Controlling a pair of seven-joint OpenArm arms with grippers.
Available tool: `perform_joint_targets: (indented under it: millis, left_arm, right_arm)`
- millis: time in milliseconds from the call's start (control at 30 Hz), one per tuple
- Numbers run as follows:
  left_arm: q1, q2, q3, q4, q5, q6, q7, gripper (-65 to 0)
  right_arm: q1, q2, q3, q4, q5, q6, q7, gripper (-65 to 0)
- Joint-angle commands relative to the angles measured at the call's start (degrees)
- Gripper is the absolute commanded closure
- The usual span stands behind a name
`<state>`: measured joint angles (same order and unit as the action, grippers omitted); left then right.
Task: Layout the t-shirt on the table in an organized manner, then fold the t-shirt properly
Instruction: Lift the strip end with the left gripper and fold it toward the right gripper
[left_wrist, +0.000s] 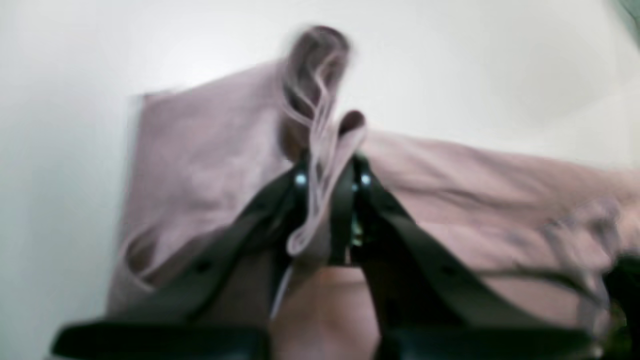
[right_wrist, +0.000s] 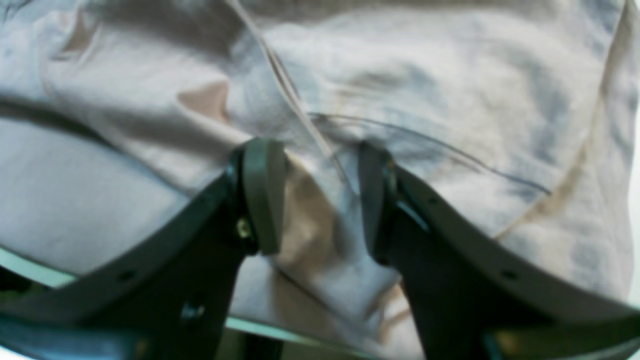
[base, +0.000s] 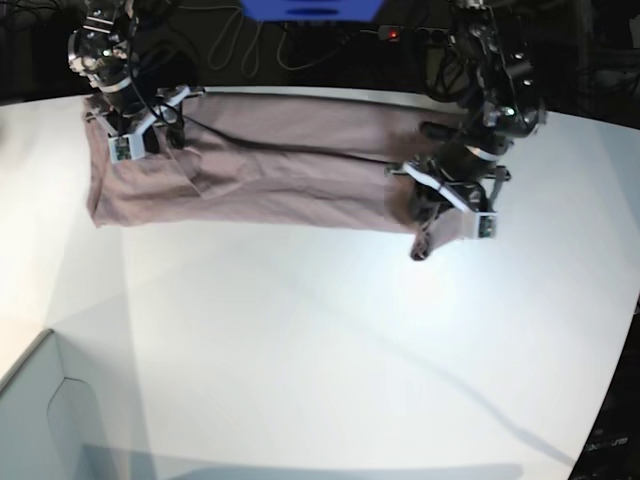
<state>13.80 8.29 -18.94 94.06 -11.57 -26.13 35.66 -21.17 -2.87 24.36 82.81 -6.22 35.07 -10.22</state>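
The t-shirt (base: 270, 165), dusty mauve and soft, lies stretched in a long band across the far side of the table (base: 330, 340); it is folded lengthwise, creased along its upper half; one end bunches and lifts off the surface; the table is white, smooth, with a curved edge.

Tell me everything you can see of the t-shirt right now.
The t-shirt is a plain dusty pink, soft-looking cloth, lying as a long, partly folded band across the far side of the white table, with wrinkles and overlapping layers. The left gripper is shut on a bunched fold at one end, lifted slightly so a bit hangs down. At the other end the right gripper stands over the cloth, fingers parted with a ridge of fabric between them.
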Motion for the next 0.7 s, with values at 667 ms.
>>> perform_joint_targets:
  millis: [667]
  left_arm:
    - [-0.6,-2.6,37.3,-13.0,-1.0,21.9,-24.5,-0.3]
  right_arm:
    - [-0.3,0.3,0.2,0.8,0.2,0.1,0.2,-24.4]
